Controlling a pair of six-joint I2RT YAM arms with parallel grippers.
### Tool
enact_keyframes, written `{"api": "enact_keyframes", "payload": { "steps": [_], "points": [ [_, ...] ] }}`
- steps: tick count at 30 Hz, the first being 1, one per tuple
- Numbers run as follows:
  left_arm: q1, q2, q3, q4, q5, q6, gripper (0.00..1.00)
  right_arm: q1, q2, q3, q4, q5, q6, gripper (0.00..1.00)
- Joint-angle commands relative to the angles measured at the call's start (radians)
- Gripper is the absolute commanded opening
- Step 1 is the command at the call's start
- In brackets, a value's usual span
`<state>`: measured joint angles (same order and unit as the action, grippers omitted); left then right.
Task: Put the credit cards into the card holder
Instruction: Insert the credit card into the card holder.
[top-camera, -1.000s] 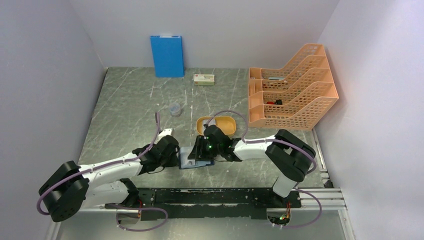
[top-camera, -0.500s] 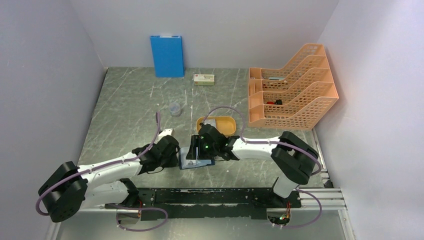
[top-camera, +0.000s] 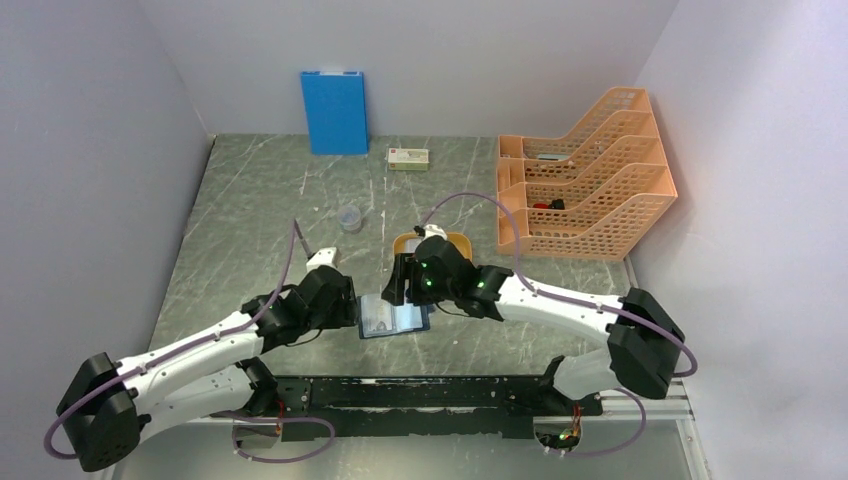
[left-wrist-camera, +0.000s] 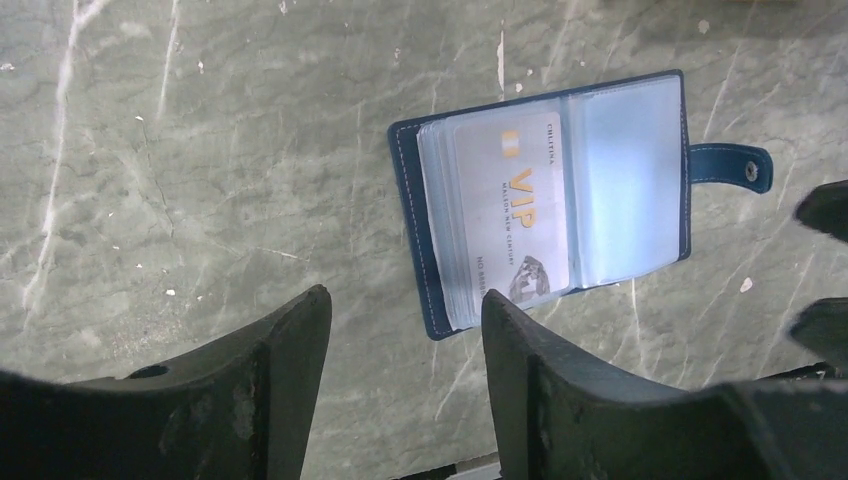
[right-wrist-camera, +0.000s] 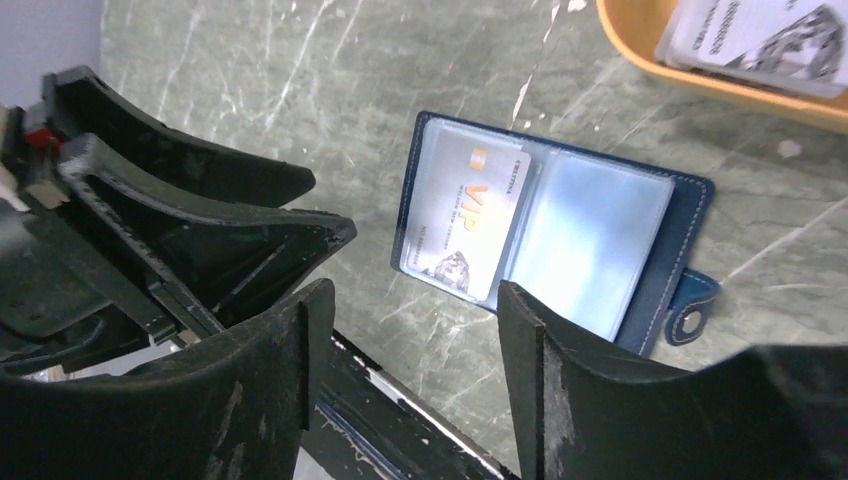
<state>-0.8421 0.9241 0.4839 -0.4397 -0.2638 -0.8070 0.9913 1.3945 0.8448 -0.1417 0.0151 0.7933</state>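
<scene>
Marble table (left-wrist-camera: 200, 150), open card holder (left-wrist-camera: 625, 180) with a card (left-wrist-camera: 512, 205); orange tray (right-wrist-camera: 700, 85) holding cards (right-wrist-camera: 760, 35)

tabletop (top-camera: 260, 200): dark grey-green marble pattern, white veins, faint sheen. pale lavender-grey walls close three sides: back wall (top-camera: 480, 60), left wall (top-camera: 80, 150), right wall (top-camera: 760, 150). light even and diffuse, shadows soft. blue board (top-camera: 334, 112) stands upright against the back wall. orange mesh file rack (top-camera: 585, 185) sits far right, beside the right wall. black rail (top-camera: 440, 392) runs along the near edge.
</scene>
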Motion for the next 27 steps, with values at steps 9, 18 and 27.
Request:
{"api": "enact_keyframes", "payload": {
  "steps": [9, 18, 27],
  "points": [
    [0.001, 0.083, 0.010, 0.018, -0.027, -0.028, 0.61, -0.031, 0.045, -0.047, 0.060, 0.030, -0.006, 0.49],
    [0.020, 0.142, -0.016, 0.061, -0.033, -0.020, 0.59, -0.031, 0.241, 0.024, 0.134, -0.030, 0.028, 0.45],
    [0.051, 0.188, -0.054, 0.114, -0.005, -0.013, 0.58, -0.032, 0.305, 0.012, 0.218, -0.089, 0.052, 0.44]
  ]
}}
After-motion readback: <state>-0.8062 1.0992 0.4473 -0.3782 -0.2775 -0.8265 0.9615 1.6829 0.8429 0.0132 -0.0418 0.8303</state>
